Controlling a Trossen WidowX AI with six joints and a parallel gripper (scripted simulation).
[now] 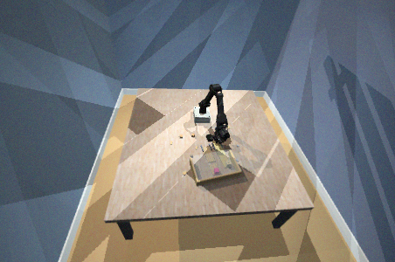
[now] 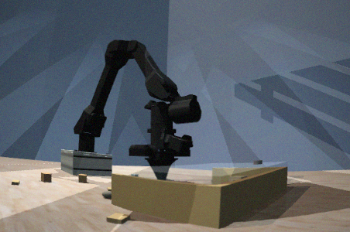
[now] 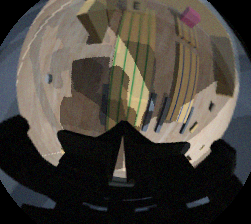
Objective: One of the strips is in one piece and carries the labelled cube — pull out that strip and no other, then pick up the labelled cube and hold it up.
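My gripper [image 2: 162,177] [image 3: 123,123] is shut and empty, pointing down at the open near end of the yellow-walled box [image 1: 197,182] [image 2: 166,199]. In the wrist view a wide yellow strip with green lines [image 3: 141,45] runs ahead of the fingertips and looks unbroken. A strip with dark lines [image 3: 184,75] lies to the right, with a gap across its far part. A pink cube [image 1: 216,170] [image 3: 190,17] is beyond that gap. A small dark object [image 3: 136,5] is at the green-lined strip's far end. I cannot read any label.
The box's side walls stand at left [image 3: 92,20] and right [image 3: 225,70] in the wrist view. A clear sheet appears to cover the box. Dark tabs [image 3: 161,115] stick out near the strips' near ends. Several small blocks [image 2: 46,177] [image 2: 118,217] lie on the table outside the box.
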